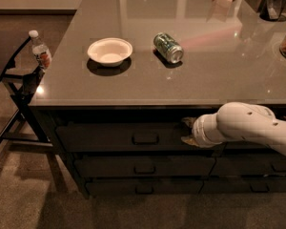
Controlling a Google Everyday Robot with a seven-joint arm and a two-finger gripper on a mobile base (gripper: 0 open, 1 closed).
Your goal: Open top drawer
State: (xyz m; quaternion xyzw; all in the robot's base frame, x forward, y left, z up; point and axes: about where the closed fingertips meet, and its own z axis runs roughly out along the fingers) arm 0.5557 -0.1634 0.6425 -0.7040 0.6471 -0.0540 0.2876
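The top drawer is the dark grey front just under the counter edge, and it looks flush with the cabinet. Its small black loop handle sits at the centre. My gripper is at the drawer's right end, to the right of the handle and apart from it, pointing left. It is open, with a tan fingertip above and another below and nothing between them. The white arm reaches in from the right edge of the view.
On the grey countertop lie a white bowl and a green can on its side. Narrower drawers sit below. A water bottle stands on a black chair at the left. Containers stand at the back right.
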